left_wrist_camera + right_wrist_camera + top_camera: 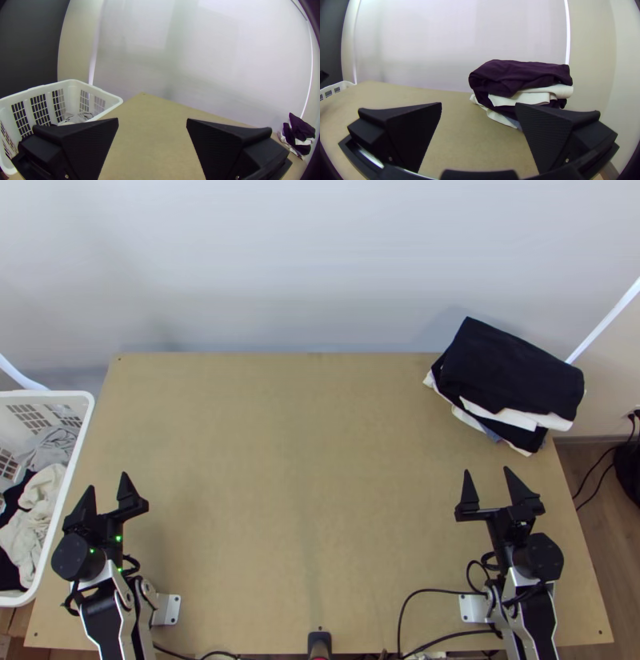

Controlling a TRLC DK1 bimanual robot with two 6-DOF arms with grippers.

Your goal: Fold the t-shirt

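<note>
At the table's left side my left gripper stands open beside the basket, nothing between its fingers; in its own wrist view the left gripper has its fingers wide apart. My right gripper is at the right side, open and holding nothing, nearer the table's front than the cloth stack; the right wrist view has the right gripper with fingers spread. Folded dark and white cloths lie in a stack at the back right corner, a black one on top. Which piece is the t-shirt, I cannot tell.
The wooden table stretches between the arms. A white basket with loose grey, cream and black cloths stands against its left edge. Black cables lie near the front right edge.
</note>
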